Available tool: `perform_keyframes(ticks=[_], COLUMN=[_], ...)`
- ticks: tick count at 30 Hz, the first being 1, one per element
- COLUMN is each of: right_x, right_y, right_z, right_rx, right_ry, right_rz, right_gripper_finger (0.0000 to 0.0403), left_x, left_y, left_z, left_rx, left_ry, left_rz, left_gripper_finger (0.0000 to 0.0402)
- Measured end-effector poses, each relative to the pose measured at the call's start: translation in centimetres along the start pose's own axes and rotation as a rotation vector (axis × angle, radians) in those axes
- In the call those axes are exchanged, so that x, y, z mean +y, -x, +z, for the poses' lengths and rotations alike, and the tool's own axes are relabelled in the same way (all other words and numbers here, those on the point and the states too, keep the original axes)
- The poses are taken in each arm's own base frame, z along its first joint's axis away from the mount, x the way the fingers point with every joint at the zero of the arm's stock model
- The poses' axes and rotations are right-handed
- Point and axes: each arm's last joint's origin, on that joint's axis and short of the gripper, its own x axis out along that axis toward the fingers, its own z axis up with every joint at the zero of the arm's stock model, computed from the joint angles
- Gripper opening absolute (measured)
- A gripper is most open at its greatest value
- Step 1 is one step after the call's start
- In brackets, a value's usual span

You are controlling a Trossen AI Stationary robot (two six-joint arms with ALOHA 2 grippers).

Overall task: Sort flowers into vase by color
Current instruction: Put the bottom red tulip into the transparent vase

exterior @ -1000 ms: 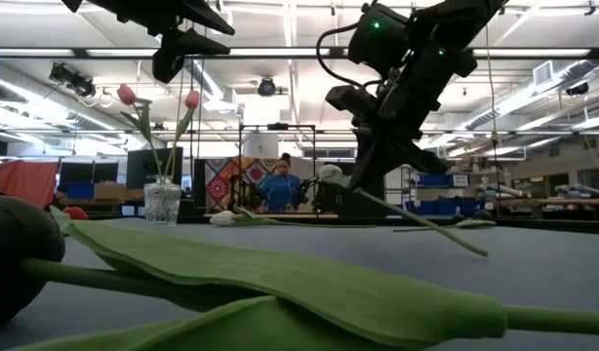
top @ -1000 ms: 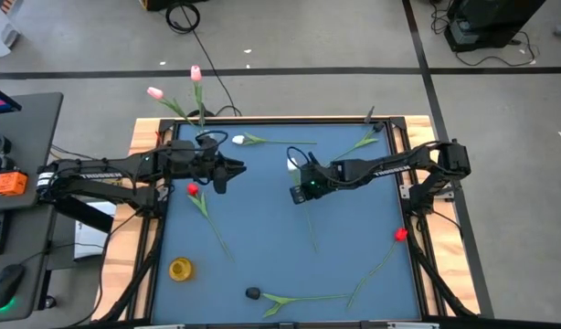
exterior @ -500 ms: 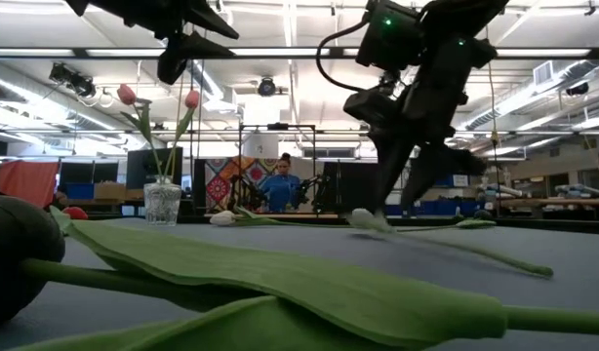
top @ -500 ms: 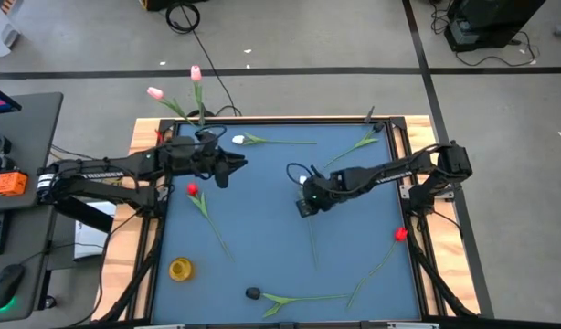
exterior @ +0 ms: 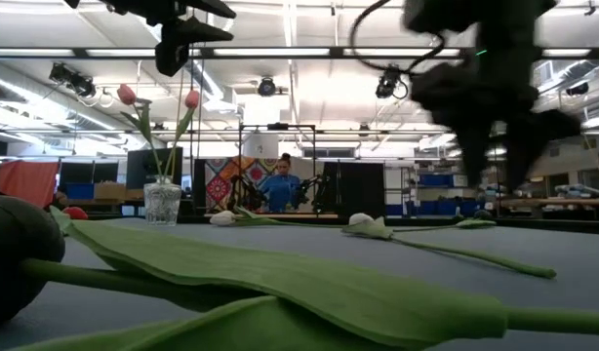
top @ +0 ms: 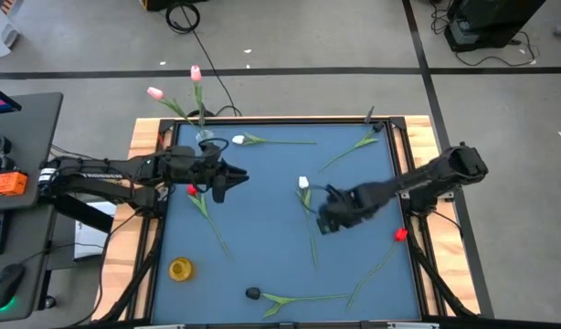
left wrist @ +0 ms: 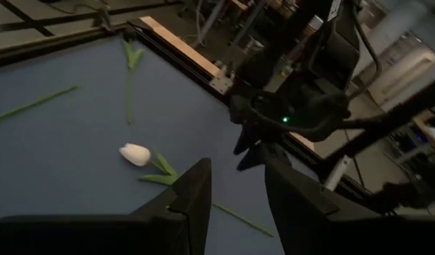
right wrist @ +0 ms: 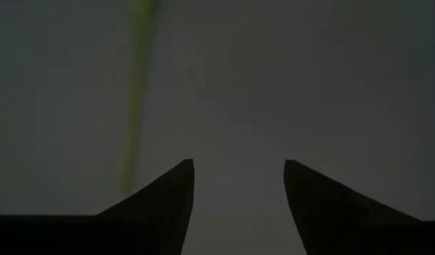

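**Right gripper half open, white tulip lying loose mid-worktop**

High view: the right gripper (top: 328, 217) sits low over the middle of the blue worktop (top: 262, 265), just beside the stem of a white tulip (top: 303, 184) that lies flat; nothing is in it. The left gripper (top: 227, 177) hangs near the glass vase (top: 205, 139) at the far left corner; two pink tulips (top: 195, 73) already stand in that vase, so I'd guess pink goes there. A red tulip (top: 192, 190) lies just beside the left gripper, another white tulip (top: 238, 140) lies near the vase, and a second red tulip (top: 401, 235) rests by the right edge.

Low view: the white one (exterior: 362, 220) rests on the cloth, stem trailing away, the right arm blurred above it and apart from it; the vase (exterior: 163, 203) stands upright at the back.

Left wrist view: the left gripper's fingers (left wrist: 196, 195) stand partly apart with nothing between them; it looks across at the white bud (left wrist: 135, 154) and the right arm beyond.

Right wrist view: fingers (right wrist: 168, 191) about half open over bare cloth; a green stem (right wrist: 136, 92) runs off to one side, not between them.
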Motion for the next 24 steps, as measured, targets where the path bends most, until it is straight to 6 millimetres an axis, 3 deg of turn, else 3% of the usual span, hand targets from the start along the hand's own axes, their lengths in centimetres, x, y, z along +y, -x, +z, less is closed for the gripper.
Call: perform_keyframes(ticks=[8,17,24], right_x=[-1.1,-2.8,-4.7], right_y=[0.0,0.2,0.5], right_z=[-7.2,-11.7,-12.7], right_rx=[0.175,0.212,0.236], right_ry=[0.002,0.608,0.922], right_rz=[-0.106,-0.119,-0.246], right_gripper_finger=[0.0223,0.0186,0.0170], left_x=[-0.5,-0.2,-0.3], left_y=[0.1,0.2,-1.2], left_z=[-1.2,-1.6,-4.6], left_rx=[0.085,0.126,0.339], left_ry=[-0.034,-0.114,-0.156], left_rz=[-0.003,0.026,0.078], left_gripper_finger=[0.0137,0.0137,0.0137])
